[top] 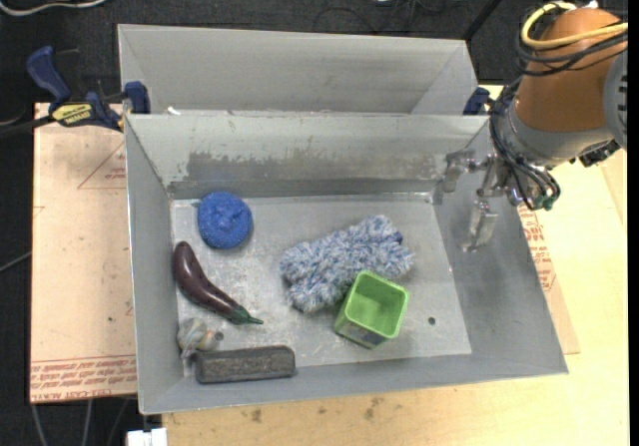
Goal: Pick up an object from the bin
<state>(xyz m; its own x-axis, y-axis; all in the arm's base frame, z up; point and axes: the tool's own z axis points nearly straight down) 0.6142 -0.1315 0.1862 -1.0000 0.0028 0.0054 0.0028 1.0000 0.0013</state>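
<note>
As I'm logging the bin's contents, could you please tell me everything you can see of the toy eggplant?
The eggplant is a dark purple, glossy toy, plastic by its look, long and curved, with a green stalk at its lower right end. It lies flat on the floor of the bin, at the left, slanting below the blue ball and above the grey block, clear of both. A small pale thing lies close under it; whether they touch I cannot tell.
</note>
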